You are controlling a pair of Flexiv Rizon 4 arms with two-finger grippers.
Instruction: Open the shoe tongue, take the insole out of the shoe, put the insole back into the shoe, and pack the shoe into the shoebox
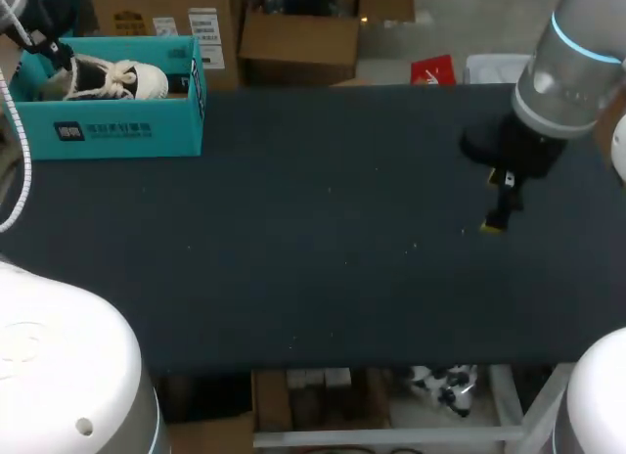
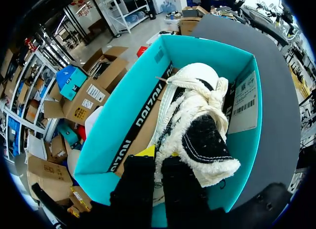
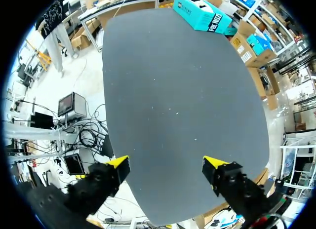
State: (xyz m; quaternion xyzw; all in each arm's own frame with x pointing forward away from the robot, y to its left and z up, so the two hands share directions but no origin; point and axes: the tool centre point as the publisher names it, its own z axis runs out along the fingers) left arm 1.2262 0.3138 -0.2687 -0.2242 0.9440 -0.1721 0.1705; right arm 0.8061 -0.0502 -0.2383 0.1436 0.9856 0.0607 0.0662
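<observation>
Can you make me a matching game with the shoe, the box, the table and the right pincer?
Things:
1. shoe
2. shoebox
3. table
4. right pincer

Matches:
A. dark grey
B. open, holding nothing
C. teal
D. lying inside the shoebox

Pairs: 1-D, 2-C, 3-A, 4-B

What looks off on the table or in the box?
Nothing stands out. The shoe lies inside the box, with the left fingers closed on its edge. The right fingers hang open over the table, which shows only a few small specks.
</observation>
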